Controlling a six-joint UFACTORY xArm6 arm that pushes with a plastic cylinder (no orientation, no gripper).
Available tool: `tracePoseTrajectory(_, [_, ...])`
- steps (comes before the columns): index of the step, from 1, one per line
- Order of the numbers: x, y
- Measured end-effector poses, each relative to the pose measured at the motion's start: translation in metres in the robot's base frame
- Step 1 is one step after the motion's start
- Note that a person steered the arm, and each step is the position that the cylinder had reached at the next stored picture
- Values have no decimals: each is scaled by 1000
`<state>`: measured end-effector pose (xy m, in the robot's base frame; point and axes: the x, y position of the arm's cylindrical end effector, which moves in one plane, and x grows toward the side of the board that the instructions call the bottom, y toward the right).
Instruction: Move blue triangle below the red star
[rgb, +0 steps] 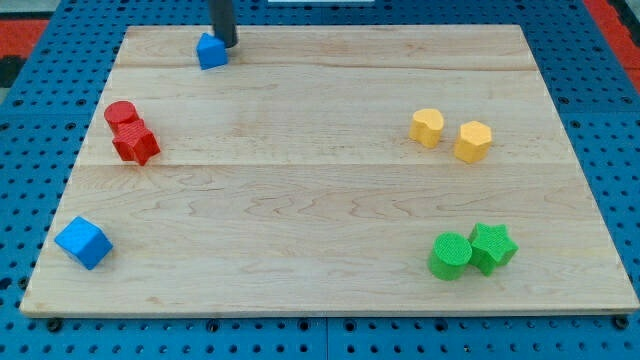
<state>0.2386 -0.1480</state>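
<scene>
The blue triangle (211, 51) lies near the view's top left of the wooden board (320, 180). My tip (226, 43) stands just right of and slightly above it, touching or nearly touching its upper right side. The red star (135, 144) lies at the view's left, well below and left of the triangle. A red cylinder (120, 115) touches the star's upper left side.
A blue cube (83, 242) sits at the view's bottom left. A yellow heart (427, 127) and a yellow hexagon (473, 141) lie at the right. A green cylinder (450, 255) and a green star (492, 247) lie at the bottom right.
</scene>
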Motion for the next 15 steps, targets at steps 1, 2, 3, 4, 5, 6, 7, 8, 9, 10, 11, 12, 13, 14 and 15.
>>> tracePoseTrajectory(1, [23,-28])
tracePoseTrajectory(2, [25,-66])
tracePoseTrajectory(3, [28,-68])
tracePoseTrajectory(4, [18,-77])
tracePoseTrajectory(5, [36,-107])
tracePoseTrajectory(6, [70,-58])
tracePoseTrajectory(7, [85,-2])
tracePoseTrajectory(8, [87,30])
tracePoseTrajectory(9, [126,1])
tracePoseTrajectory(10, [90,-1])
tracePoseTrajectory(11, [101,-38])
tracePoseTrajectory(12, [148,-17])
tracePoseTrajectory(13, [142,-4])
tracePoseTrajectory(14, [157,9])
tracePoseTrajectory(15, [211,13])
